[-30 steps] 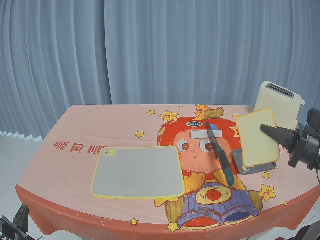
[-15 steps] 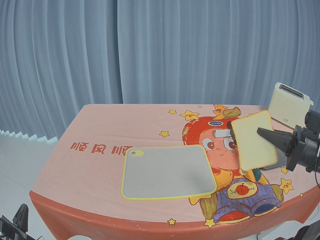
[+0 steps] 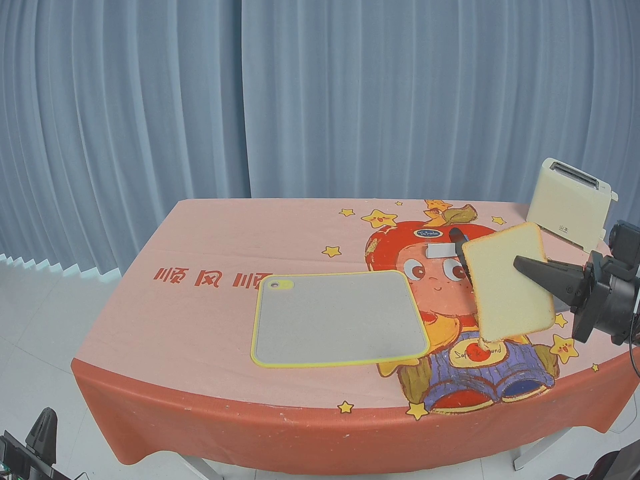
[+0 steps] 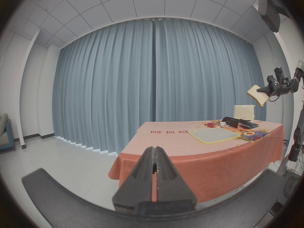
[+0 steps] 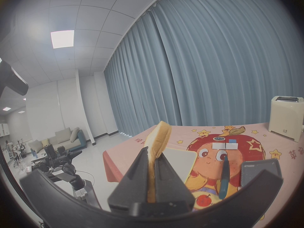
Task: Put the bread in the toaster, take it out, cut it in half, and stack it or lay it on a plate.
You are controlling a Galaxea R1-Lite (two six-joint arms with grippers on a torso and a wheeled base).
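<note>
the right gripper [image 3: 518, 260] holds a pale square slice of bread with a tan crust [image 3: 507, 288] in the air over the right front part of the table draped in a pink-orange cartoon cloth [image 3: 200, 315]. its black jaws are clamped on one edge of the slice, which stands nearly upright. the cream-white two-slot toaster [image 3: 570, 201] sits at the far right corner of the table, well apart from the bread. the left gripper [image 4: 154, 152] hangs low, well off the table's left side, its jaws pressed together on nothing.

judging by the task, the toaster comes first, and the grip looks like the weak point: pinched by one edge alone, soft bread could sag, tear or slide free on the way over. the slot is narrow, so a tilted slice may catch on the rim and fold instead of dropping in. a push against the light toaster could shove it toward the table edge close behind it. beneath the route lie a blue-handled knife with a dark blade [image 5: 224, 173] and a dark grey rectangular tray [image 5: 260, 171]; a low pass could knock either. the grey cutting board with a yellow rim [image 3: 337, 318] lies to the left, out of the way.
</note>
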